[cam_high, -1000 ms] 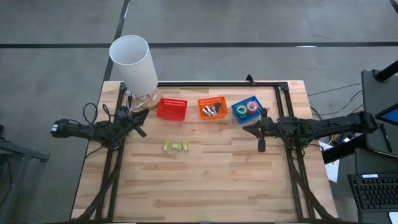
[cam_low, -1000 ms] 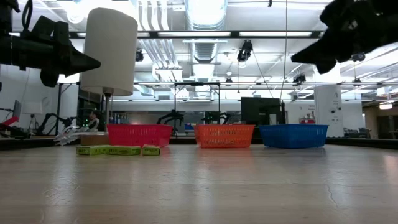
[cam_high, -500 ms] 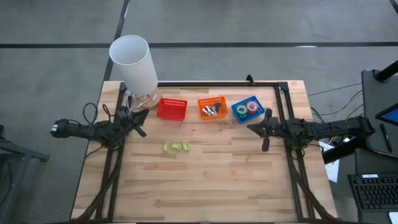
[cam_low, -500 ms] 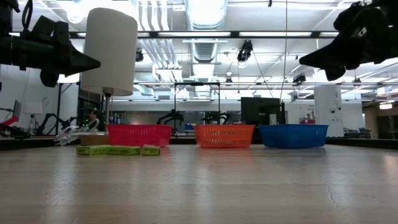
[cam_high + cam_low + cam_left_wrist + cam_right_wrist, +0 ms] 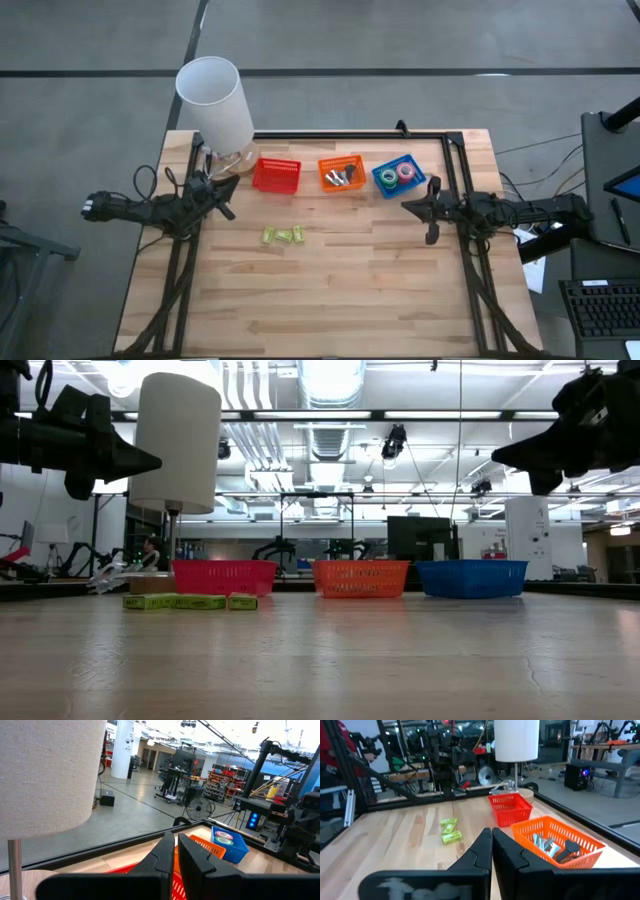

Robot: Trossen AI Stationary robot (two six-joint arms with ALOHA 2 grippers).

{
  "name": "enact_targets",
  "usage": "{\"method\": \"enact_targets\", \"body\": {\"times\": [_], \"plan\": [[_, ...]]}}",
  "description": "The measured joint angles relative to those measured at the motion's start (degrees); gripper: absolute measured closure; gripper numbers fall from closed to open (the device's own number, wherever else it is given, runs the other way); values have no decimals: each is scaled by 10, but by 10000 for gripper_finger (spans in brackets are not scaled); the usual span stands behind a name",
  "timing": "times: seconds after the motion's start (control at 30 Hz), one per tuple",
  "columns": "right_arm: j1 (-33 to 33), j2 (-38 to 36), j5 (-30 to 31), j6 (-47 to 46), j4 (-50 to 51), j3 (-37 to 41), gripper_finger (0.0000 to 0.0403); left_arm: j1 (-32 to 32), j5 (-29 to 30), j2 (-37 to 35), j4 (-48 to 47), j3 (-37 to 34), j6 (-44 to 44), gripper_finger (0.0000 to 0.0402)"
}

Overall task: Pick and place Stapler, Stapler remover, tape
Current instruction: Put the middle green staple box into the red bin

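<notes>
The tape shows as a green roll [image 5: 389, 176] and a pink roll [image 5: 406, 172] lying in the blue basket [image 5: 380, 185]; a blue or a red roll does not show. Small dark and silver tools [image 5: 554, 847] lie in the orange basket [image 5: 326, 180]; I cannot tell stapler from remover. My left gripper [image 5: 228, 205] hovers shut above the table's left side, beside the lamp base. My right gripper [image 5: 408, 207] hangs shut in the air at the table's right, nearer than the blue basket.
A red basket [image 5: 277, 174] stands left of the orange one in the row at the far side. A tall white lamp [image 5: 215, 100] stands at the far left corner. Yellow-green small boxes [image 5: 283, 235] lie near the table's middle. Bare wood covers the near half.
My right arm has drawn back a little toward the table's right edge, its gripper staying shut and up in the air. The baskets, the boxes and the left arm have kept still.
</notes>
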State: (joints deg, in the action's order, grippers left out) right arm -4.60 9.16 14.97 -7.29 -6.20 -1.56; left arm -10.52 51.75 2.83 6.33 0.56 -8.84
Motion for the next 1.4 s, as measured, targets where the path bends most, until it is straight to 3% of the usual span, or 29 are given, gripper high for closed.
{"method": "enact_targets", "body": {"times": [1.2,1.4], "plan": [[0,4,1,4,0,0,394,0,0,0,0,0,0,378],[0,4,1,4,0,0,394,0,1,0,27,0,-67,376]]}}
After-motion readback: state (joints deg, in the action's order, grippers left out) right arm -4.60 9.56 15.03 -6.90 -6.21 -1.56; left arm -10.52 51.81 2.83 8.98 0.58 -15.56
